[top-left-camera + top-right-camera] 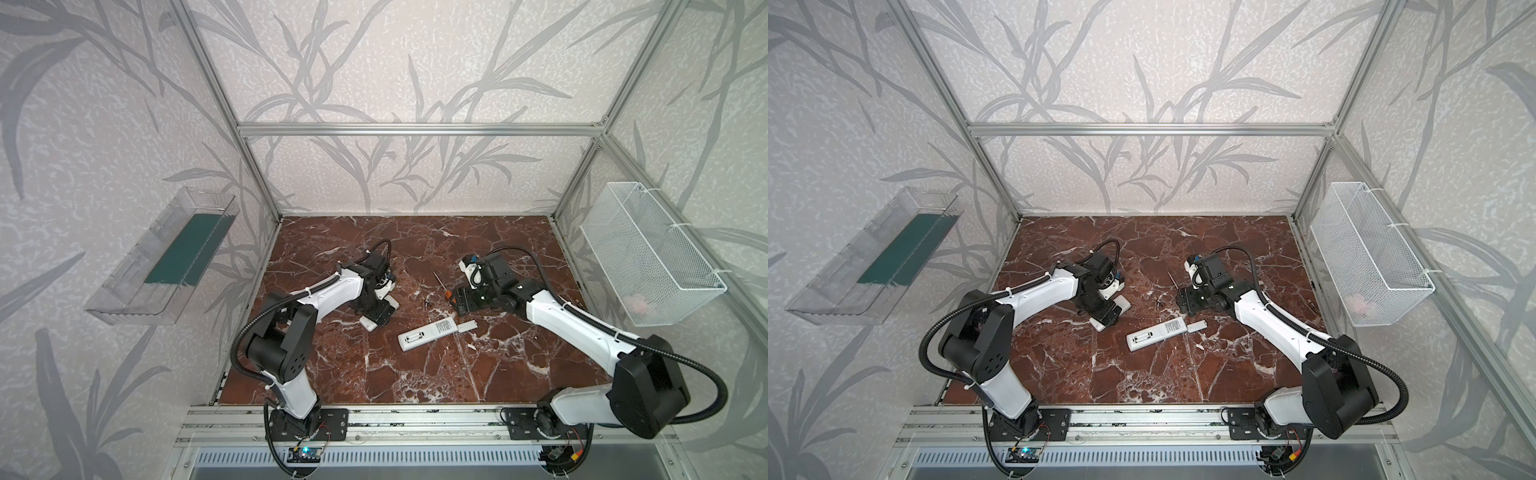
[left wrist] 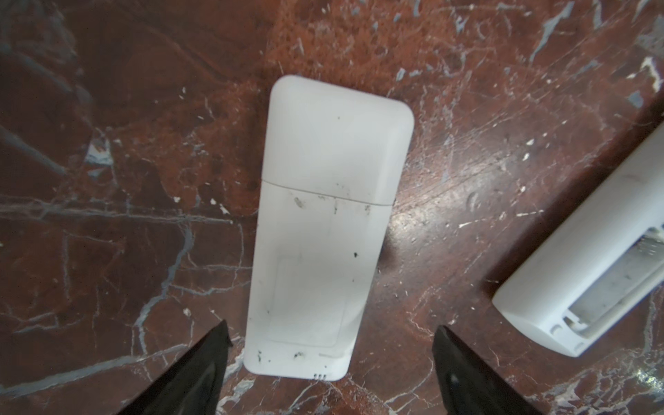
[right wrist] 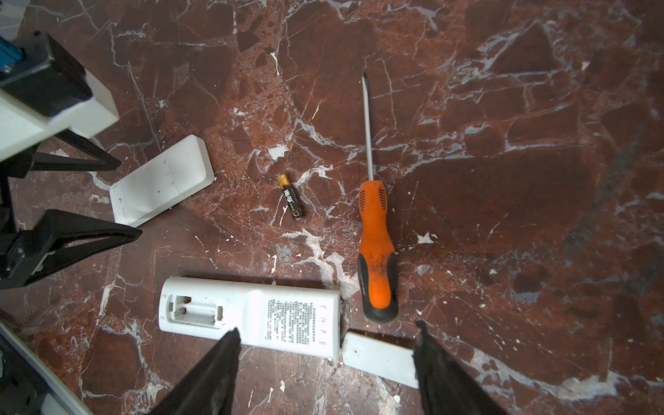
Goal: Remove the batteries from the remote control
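Red marble tabletop (image 1: 374, 374). Left claw (image 2: 330, 327): spread, empty, set astride one end of closed remote (image 2: 323, 215), whose long axis runs straight out from the claw; further cells likely inside. Right claw (image 3: 327, 327): spread, empty, above open remote (image 3: 251, 309), bay bare, lid (image 3: 377, 354) beside. One battery (image 3: 290, 197) loose near screwdriver (image 3: 377, 251). Left arm nearer the closed remote.

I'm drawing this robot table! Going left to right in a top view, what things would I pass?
You pass: clear wall tray, closed white remote, open remote, loose battery cover, white wire basket.
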Action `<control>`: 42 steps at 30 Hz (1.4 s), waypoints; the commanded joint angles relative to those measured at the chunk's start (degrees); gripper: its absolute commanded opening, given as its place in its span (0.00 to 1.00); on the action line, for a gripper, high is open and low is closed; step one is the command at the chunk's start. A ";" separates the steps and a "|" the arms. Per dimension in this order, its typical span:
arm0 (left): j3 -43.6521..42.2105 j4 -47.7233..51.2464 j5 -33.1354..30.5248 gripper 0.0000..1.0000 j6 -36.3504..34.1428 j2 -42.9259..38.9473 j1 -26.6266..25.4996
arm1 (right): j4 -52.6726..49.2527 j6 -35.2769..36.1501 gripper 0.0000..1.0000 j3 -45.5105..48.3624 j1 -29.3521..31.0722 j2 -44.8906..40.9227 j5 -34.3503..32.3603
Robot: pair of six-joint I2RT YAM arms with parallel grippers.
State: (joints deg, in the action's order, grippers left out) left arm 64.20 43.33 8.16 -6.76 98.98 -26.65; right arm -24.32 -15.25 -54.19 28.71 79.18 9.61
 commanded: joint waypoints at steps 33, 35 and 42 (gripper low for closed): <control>4.13 6.65 3.05 0.35 -12.82 -1.71 -1.37 | -12.92 -3.80 0.86 -11.52 -5.09 5.15 31.66; 3.12 4.50 5.50 0.34 -13.49 -4.65 -2.10 | -12.26 -5.12 0.92 -12.80 -4.52 6.81 33.48; -0.80 0.28 8.27 0.34 -17.31 -11.76 -5.77 | -12.07 -5.14 0.92 -16.43 -0.56 13.46 33.96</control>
State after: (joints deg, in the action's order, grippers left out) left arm 65.12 44.58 13.65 -19.92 88.71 -31.40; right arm -34.89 -19.86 -69.06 26.83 90.56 40.51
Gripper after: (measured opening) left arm 0.520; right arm 0.925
